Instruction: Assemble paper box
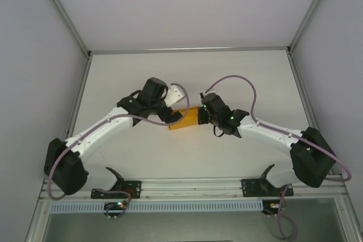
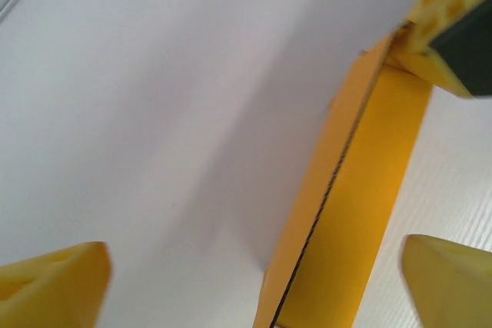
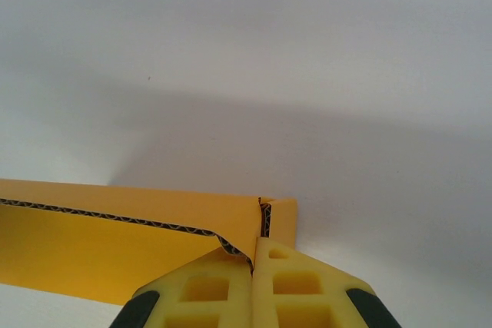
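- Left pincer [image 2: 254,286] stood spread wide, straddling one wall of the paper box [image 2: 361,213] without touching it.
- Right pincer [image 3: 254,266] was pressed together, pinching a box corner.
- Above the table [image 1: 238,77], the box hung between both arms.
- It was bright orange card, with its walls seemingly half raised and a corrugated edge [image 3: 115,217] showing.
- The step looked like a handover from right to left; next, the left needed a hold.
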`<action>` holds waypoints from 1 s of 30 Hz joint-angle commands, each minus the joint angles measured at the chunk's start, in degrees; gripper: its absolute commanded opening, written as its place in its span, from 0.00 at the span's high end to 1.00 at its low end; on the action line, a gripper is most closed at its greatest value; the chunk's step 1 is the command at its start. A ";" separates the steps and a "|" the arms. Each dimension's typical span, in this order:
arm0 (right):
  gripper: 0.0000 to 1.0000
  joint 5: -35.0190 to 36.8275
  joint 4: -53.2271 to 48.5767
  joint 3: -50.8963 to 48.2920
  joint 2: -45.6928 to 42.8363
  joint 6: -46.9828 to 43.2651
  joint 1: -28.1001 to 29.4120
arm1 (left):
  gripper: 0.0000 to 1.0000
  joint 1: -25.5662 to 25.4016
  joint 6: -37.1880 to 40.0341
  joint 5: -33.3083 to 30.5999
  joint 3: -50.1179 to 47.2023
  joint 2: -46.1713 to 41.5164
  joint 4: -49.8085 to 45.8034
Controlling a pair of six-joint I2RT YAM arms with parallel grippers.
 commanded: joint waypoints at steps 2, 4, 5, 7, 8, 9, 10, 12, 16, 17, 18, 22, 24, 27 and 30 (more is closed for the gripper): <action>1.00 -0.43 -14.52 -0.14 4.59 1.52 0.89 | 0.16 1.61 -12.23 -4.52 -2.07 -4.03 -5.98; 1.00 -0.92 -14.77 0.40 4.97 1.03 0.98 | 0.22 2.59 -12.97 -3.97 -2.45 -3.54 -6.18; 1.00 -1.10 -15.07 0.63 5.29 0.90 0.95 | 0.31 3.40 -13.65 -3.01 -1.79 -2.65 -7.01; 1.00 -0.86 -16.44 1.39 5.77 1.00 0.95 | 0.43 5.56 -15.31 0.90 -0.08 -0.58 -9.00; 1.00 -0.91 -16.52 1.51 5.94 0.85 0.98 | 0.50 6.59 -15.56 2.92 0.44 0.49 -9.52; 1.00 -0.94 -16.43 1.53 5.99 0.75 0.98 | 0.54 7.04 -15.71 3.64 0.88 1.45 -9.84; 1.00 -1.23 -16.13 1.51 6.07 0.56 0.93 | 0.55 7.28 -15.48 3.77 1.33 2.28 -10.24; 1.00 -1.55 -16.07 1.66 6.37 0.54 0.90 | 0.60 7.30 -14.96 4.12 2.22 3.86 -11.19; 1.00 -1.73 -17.00 2.39 7.03 0.23 0.96 | 0.64 7.32 -14.50 5.96 1.57 4.40 -9.85; 1.00 -1.83 -17.13 2.41 7.24 0.20 0.97 | 0.66 7.37 -14.33 5.98 1.50 4.44 -9.70; 1.00 -1.90 -17.17 2.40 7.34 0.24 0.97 | 0.67 7.36 -14.02 6.12 1.54 4.59 -9.68; 1.00 -2.01 -17.65 2.80 7.48 -0.08 0.98 | 0.61 7.35 -13.39 6.54 1.00 3.71 -9.45; 1.00 -2.19 -18.00 3.14 7.71 -0.39 0.93 | 0.59 7.57 -12.73 7.32 0.26 2.35 -8.64; 1.00 -2.49 -18.34 3.60 8.15 -0.85 0.90 | 0.52 8.83 -10.45 12.15 -1.12 0.47 -6.67; 1.00 -2.74 -18.63 4.28 8.71 -1.53 0.89 | 0.50 11.22 -8.43 17.20 -1.94 0.35 -5.21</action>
